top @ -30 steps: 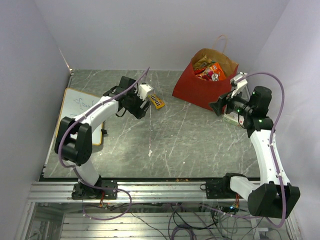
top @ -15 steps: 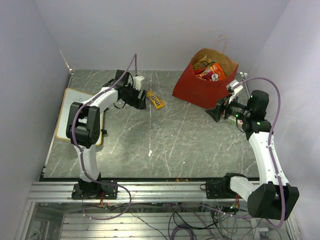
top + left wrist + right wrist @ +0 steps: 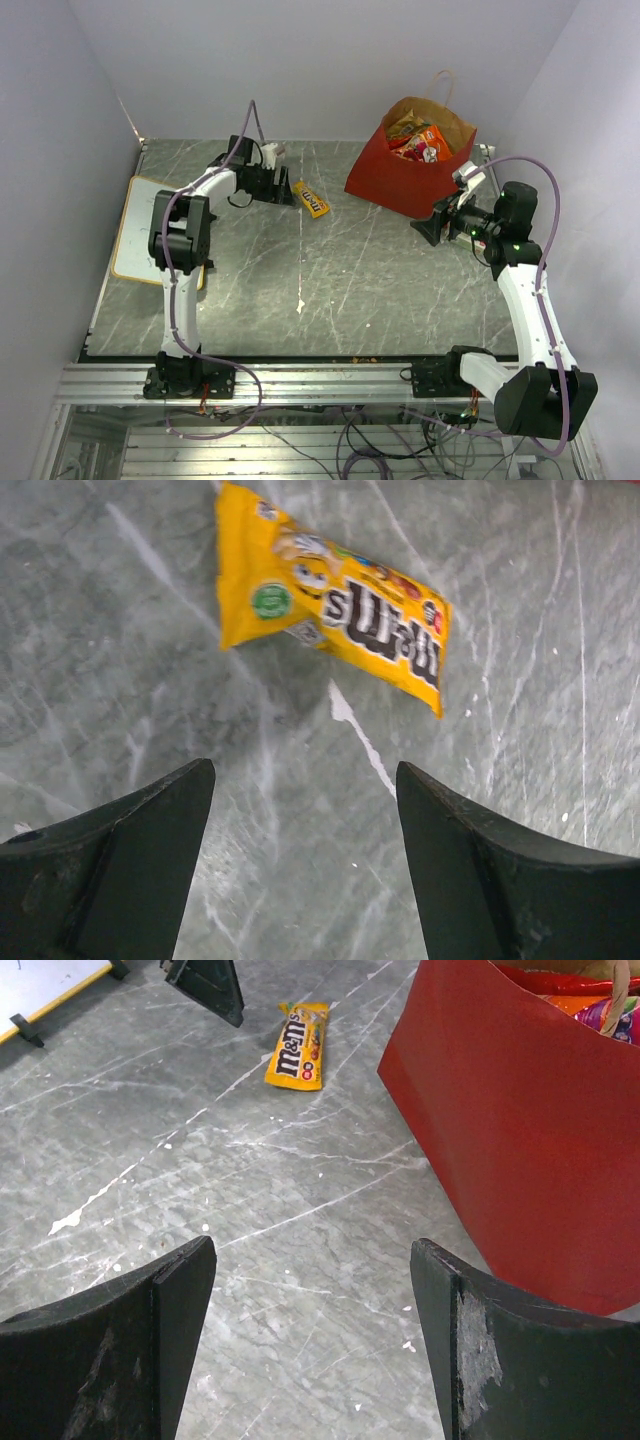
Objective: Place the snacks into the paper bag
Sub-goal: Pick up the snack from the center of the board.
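Note:
A yellow candy pack point(image 3: 313, 203) lies flat on the grey table, also in the left wrist view point(image 3: 335, 625) and the right wrist view point(image 3: 299, 1045). My left gripper point(image 3: 284, 192) is open and empty, just left of the pack and short of it point(image 3: 305, 780). The paper bag point(image 3: 398, 175), red outside, stands open at the back right with several snacks point(image 3: 420, 141) inside; its red wall fills the right of the right wrist view point(image 3: 520, 1140). My right gripper point(image 3: 432, 225) is open and empty point(image 3: 312, 1260), high over the table just in front of the bag's right part.
A flat white board point(image 3: 150, 225) with a yellow edge lies at the table's left side. White walls close in at the back and both sides. The left fingertips point(image 3: 210, 988) show at the top of the right wrist view.
My left arm has stretched toward the back and its gripper has dropped low beside the yellow pack. My right gripper has moved slightly left and lower beside the bag.

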Controlling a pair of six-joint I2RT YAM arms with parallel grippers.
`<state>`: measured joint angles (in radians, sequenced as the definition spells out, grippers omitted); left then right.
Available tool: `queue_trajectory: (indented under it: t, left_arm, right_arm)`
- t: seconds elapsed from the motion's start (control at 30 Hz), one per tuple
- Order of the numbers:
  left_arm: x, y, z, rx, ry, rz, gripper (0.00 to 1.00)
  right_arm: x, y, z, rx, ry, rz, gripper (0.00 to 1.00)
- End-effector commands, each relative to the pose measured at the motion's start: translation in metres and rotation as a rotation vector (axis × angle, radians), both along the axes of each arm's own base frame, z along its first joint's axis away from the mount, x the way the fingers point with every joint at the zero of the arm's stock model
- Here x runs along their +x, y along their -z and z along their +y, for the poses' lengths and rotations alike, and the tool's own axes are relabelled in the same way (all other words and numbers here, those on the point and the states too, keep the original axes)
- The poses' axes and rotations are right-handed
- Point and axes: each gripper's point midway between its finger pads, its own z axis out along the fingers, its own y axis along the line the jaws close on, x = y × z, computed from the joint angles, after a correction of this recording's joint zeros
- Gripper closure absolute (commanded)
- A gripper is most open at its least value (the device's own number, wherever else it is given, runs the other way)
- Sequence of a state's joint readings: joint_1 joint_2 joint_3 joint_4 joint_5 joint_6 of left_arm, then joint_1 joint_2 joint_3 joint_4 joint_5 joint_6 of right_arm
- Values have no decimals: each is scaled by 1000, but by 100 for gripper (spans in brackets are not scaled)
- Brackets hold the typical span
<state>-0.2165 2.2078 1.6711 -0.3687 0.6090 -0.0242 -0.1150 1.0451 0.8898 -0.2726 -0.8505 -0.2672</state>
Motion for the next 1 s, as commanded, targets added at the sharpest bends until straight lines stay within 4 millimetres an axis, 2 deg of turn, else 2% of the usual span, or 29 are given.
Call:
queue_trajectory:
  t: [0.0, 0.3, 0.6, 0.97]
  left_arm:
    - [24, -8, -4, -131, -55, 14, 16]
    - [49, -3, -10, -237, -121, 46, 15]
    - [65, 13, -21, -313, -185, 114, 16]
    - [50, 25, -40, -322, -158, 172, 30]
  right_arm:
    - [1, 1, -1, -2, -10, -18, 22]
    - [2, 3, -1, -1, -12, -13, 22]
    - [2, 4, -1, -5, -9, -10, 22]
    - [4, 8, -1, -7, -12, 0, 23]
